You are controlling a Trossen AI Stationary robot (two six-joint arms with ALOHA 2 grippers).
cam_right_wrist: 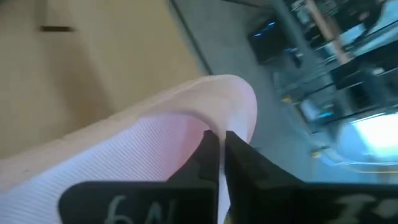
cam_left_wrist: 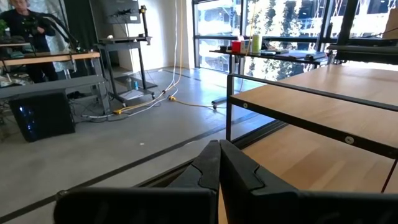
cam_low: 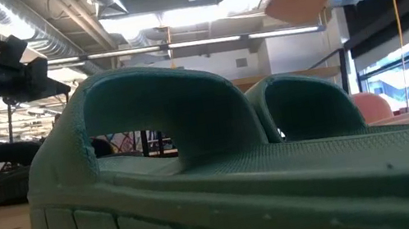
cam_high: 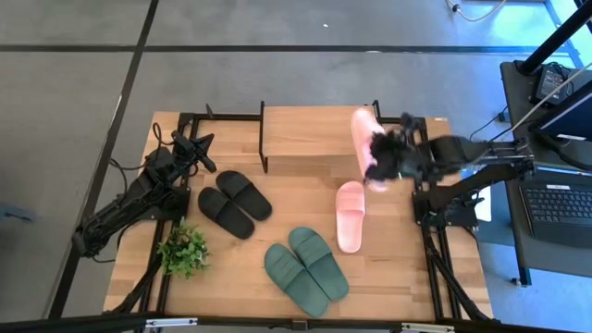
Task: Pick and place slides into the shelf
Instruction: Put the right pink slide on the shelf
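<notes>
Pink slide (cam_high: 363,134) in right hand (cam_high: 381,155)

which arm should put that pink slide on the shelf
Right. Its pincer is shut on a pink slide, lifted at the shelf's right end. The left pincer waits, empty, left of it.

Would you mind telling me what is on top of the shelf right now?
The shelf's wooden top looks bare, except at its right end, where the right gripper holds one pink slide over it. Whether the slide touches the board is unclear, and under the board is hidden.
</notes>
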